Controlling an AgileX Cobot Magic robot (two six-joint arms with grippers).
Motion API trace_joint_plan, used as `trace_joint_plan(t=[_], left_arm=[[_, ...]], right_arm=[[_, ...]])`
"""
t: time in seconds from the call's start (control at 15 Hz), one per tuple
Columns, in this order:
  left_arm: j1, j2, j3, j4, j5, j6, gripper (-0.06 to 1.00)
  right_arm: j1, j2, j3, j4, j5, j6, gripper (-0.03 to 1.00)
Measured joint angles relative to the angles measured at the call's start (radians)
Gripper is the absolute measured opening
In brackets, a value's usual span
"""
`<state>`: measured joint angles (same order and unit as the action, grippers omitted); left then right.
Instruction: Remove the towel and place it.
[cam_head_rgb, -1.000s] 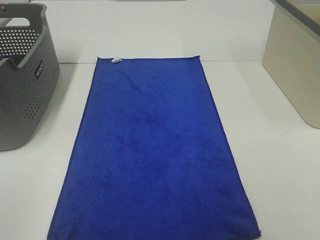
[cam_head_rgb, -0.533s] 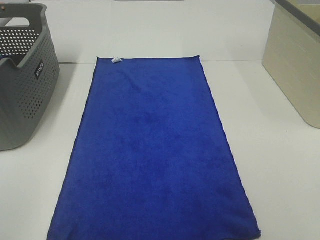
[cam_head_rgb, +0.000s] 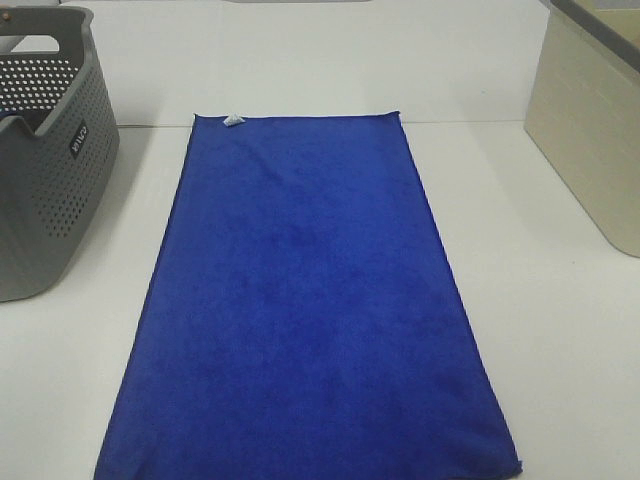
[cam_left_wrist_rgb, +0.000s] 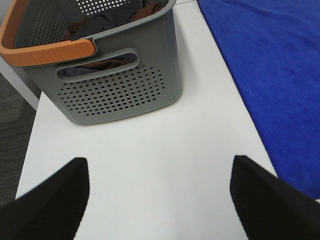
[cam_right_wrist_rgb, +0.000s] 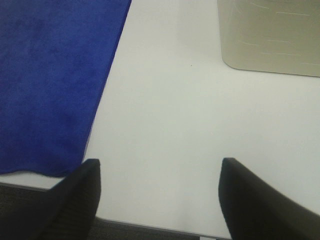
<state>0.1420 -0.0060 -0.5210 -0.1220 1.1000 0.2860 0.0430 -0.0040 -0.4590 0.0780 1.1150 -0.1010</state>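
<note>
From the high camera I see the large rectangular royal-blue microfibre towel (cam_head_rgb: 305, 300) spread flat on the white table (cam_head_rgb: 560, 340), running lengthwise from the near edge at 6 o'clock toward 12 o'clock. Its near end reaches the bottom of that view, and the wrist views show it ending at the table's front edge. Neither arm shows in the high view.

My left gripper (cam_left_wrist_rgb: 159, 197) is released, its two black fingers (cam_left_wrist_rgb: 50, 202) spread wide over bare table, gripping nothing. The towel's long edge lies just beside it, not touching. My right gripper (cam_right_wrist_rgb: 159, 195) is likewise released and empty, its black fingers (cam_right_wrist_rgb: 75, 200) apart above the table's near edge, with the towel's near corner close beside one finger.

Further out at 9 o'clock, the grey perforated plastic basket (cam_head_rgb: 45, 160) stands upright, apart from the towel's left edge. The left wrist view shows its orange handle (cam_left_wrist_rgb: 45, 50) and dark and brown cloth (cam_left_wrist_rgb: 107, 20) bundled inside. At 3 o'clock sits a beige rectangular plastic bin (cam_head_rgb: 590, 130), well apart from the towel.

Farthest away, at 12 o'clock, the towel's small white tag (cam_head_rgb: 231, 121) lies at its far left corner.
</note>
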Motion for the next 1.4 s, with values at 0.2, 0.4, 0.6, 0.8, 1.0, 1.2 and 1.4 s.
trace_joint_plan(t=[0.2, 0.4, 0.6, 0.8, 1.0, 1.2, 1.4], left_arm=[[-0.013, 0.0, 0.0, 0.0, 0.0, 0.0, 0.74], [-0.034, 0.0, 0.0, 0.0, 0.0, 0.0, 0.74], [-0.034, 0.0, 0.0, 0.0, 0.0, 0.0, 0.74], [-0.034, 0.0, 0.0, 0.0, 0.0, 0.0, 0.74], [-0.034, 0.0, 0.0, 0.0, 0.0, 0.0, 0.74], [-0.034, 0.0, 0.0, 0.0, 0.0, 0.0, 0.74], [-0.034, 0.0, 0.0, 0.0, 0.0, 0.0, 0.74]], right_arm=[[0.0, 0.0, 0.0, 0.0, 0.0, 0.0, 0.67], [0.0, 0.0, 0.0, 0.0, 0.0, 0.0, 0.67], [0.0, 0.0, 0.0, 0.0, -0.001, 0.0, 0.67], [0.0, 0.0, 0.0, 0.0, -0.001, 0.0, 0.67], [0.0, 0.0, 0.0, 0.0, -0.001, 0.0, 0.67], [0.0, 0.0, 0.0, 0.0, -0.001, 0.0, 0.67], [0.0, 0.0, 0.0, 0.0, -0.001, 0.0, 0.67]])
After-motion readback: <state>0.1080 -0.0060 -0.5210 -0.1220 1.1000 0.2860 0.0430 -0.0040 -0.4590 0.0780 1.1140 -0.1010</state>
